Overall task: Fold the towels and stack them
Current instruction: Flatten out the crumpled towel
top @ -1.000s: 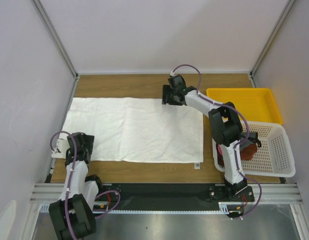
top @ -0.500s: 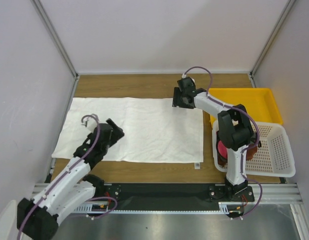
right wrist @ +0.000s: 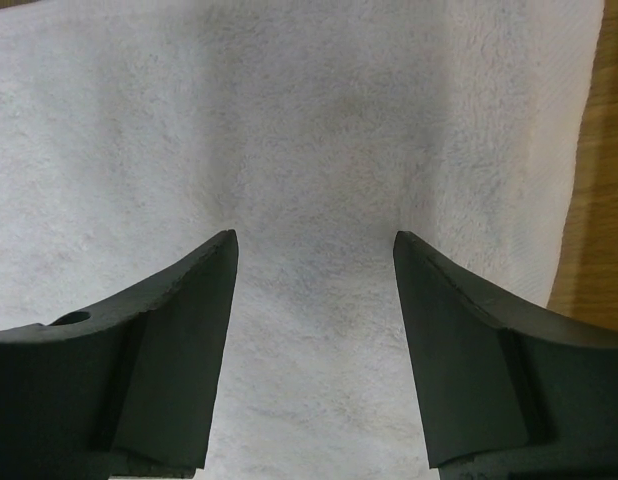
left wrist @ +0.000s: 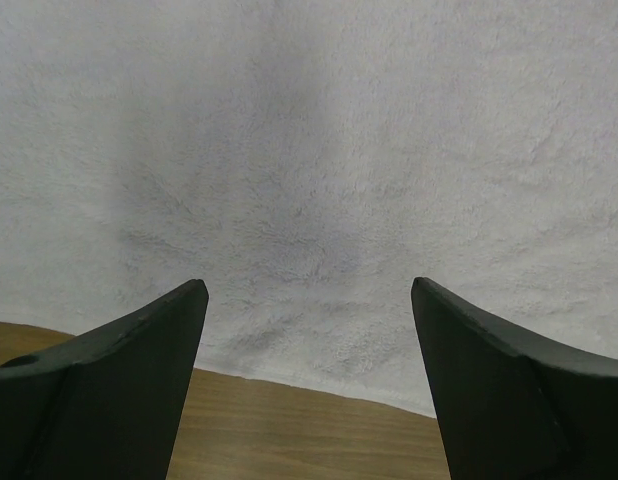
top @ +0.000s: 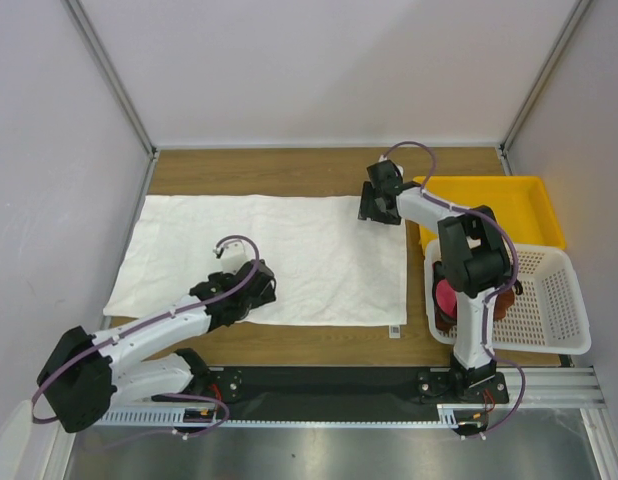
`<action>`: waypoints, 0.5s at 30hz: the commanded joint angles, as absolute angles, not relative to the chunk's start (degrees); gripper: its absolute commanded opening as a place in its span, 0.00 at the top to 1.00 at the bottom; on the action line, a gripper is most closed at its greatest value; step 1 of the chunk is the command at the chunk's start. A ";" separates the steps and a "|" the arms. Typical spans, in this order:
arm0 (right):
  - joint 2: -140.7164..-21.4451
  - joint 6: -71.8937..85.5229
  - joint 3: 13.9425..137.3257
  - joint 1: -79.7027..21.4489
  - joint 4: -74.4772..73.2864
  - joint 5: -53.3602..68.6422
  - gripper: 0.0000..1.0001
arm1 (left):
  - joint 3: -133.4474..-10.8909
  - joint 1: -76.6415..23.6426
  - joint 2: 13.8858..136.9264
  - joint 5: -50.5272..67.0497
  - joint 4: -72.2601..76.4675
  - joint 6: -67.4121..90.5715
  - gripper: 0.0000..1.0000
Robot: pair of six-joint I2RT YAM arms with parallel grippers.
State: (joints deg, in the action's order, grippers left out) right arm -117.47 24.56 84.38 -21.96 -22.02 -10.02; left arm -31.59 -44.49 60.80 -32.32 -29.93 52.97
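Left claw (top: 253, 292): jaws spread wide, nothing between them, low over the near edge of the white towel (top: 299, 250). My wrist view shows fuzzy terry pile between two dark wedge-shaped fingers (left wrist: 139, 380), and a strip of wood-grain surface (top: 289, 170) below the hem.

White towel: one large rectangle, lying flat and unfolded on the surface, with faint creases. A small tag (top: 394, 330) sticks out at its near right corner.

Right claw (top: 379, 207): jaws apart, empty, over the towel's far right corner. The towel's right edge and bare wood show beside it.

Further right: a yellow plastic tray (top: 544, 215), shallow and rectangular. Nearer, a white perforated basket (top: 564, 300) holds a pink towel (top: 444, 298) and a reddish-brown towel (top: 499, 300), both bunched and partly hidden by my right arm.
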 commanded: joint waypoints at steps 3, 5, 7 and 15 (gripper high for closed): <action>-120.32 23.12 88.50 -20.48 -21.18 -11.16 0.32 | -34.62 -46.23 64.59 -34.63 -29.79 53.79 0.11; -121.29 22.41 89.47 -20.04 -21.36 -11.16 0.31 | -34.98 -46.58 65.65 -34.54 -30.32 54.14 0.11; -122.60 21.98 91.04 -19.78 -21.97 -11.16 0.32 | -35.33 -46.93 66.00 -34.54 -30.76 54.49 0.11; -125.68 21.27 94.74 -18.46 -22.07 -9.06 0.32 | -34.98 -47.55 66.53 -33.49 -32.25 55.72 0.11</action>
State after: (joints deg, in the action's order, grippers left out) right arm -124.16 22.41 92.40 -19.25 -22.39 -9.69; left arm -33.12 -46.94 66.24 -32.84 -31.44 54.13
